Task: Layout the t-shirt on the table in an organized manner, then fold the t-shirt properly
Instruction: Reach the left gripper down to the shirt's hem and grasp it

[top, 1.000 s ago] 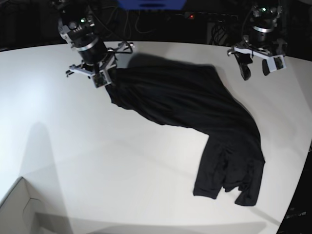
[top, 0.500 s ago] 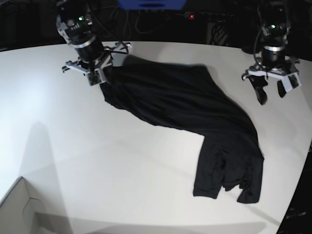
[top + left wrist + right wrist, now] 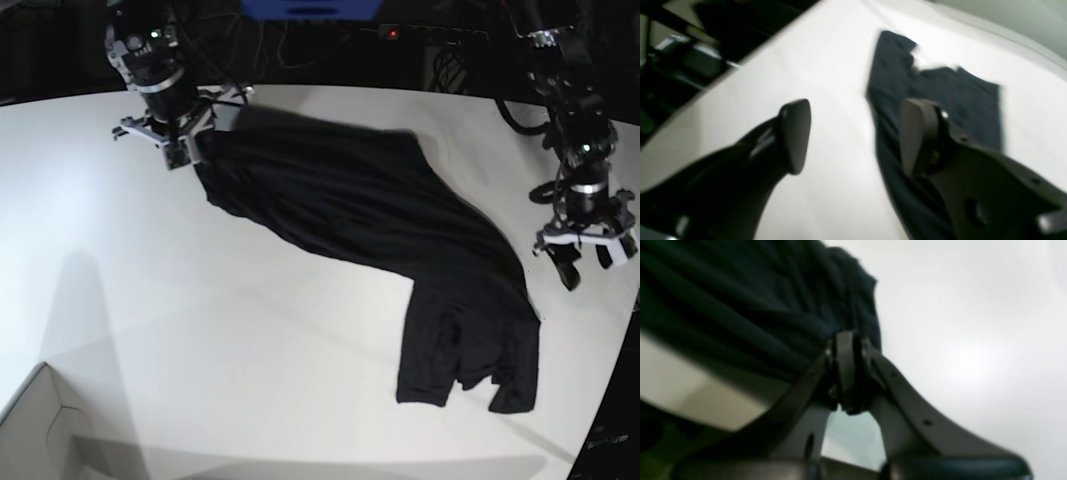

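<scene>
The plain black, thin-fabric t-shirt (image 3: 380, 225) is pinched at its far corner by the right gripper (image 3: 185, 150), while the left gripper (image 3: 585, 258) is held spread above bare white tabletop (image 3: 200, 320) near the curved edge.

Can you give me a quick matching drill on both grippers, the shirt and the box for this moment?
Column one:
1. right gripper
2. left gripper
3. shirt
4. box

Column two:
A. bunched, strung diagonally across the table
B. open, holding nothing
C. pale, at the base view's bottom left corner
D. shut on cloth

Pairs: 1-D, 2-B, 3-A, 4-C
</scene>
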Robot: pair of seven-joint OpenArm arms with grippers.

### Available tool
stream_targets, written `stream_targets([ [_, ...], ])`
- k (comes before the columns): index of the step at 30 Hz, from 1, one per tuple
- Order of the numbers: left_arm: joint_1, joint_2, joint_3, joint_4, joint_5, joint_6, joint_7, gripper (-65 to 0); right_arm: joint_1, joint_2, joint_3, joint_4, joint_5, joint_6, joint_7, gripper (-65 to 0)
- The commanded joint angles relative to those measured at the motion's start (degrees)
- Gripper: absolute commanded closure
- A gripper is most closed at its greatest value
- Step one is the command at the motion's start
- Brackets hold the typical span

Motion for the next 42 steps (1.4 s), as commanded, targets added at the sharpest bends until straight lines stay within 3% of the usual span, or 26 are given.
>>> stream_targets([
  [1, -1.8, -1.25, 0.01, -0.56, -0.16, -0.4, -1.27, -40.2, -0.25, 0.04, 0.3, 0.9, -0.05, -0.01, 1.35, 0.0],
  [6, -10.06, -3.27, 0.01, -10.23, -0.25, -0.58, -1.36, -40.2, -0.25, -0.05, 0.83, 0.9, -0.05, -0.01, 1.09, 0.0],
  [23, -31.6, -2.66, 2.03, -42.14, 0.02, -0.76, -1.8, -40.1, 0.02, -0.22, 0.65, -0.77, -0.05, -0.01, 1.0, 0.0],
  [28, -32.66, -2.75, 10.39, -43.63, -0.25, -0.76, -1.97, -40.0, 0.11, -0.31, 0.57, -0.77, -0.05, -0.01, 1.0, 0.0],
  [42, -27.47, -2.13, 10.56, -39.24, -0.25, -0.67, -1.97, -39.9, 0.28, -0.31, 0.74, -1.82, -0.05, -0.01, 1.0, 0.0],
])
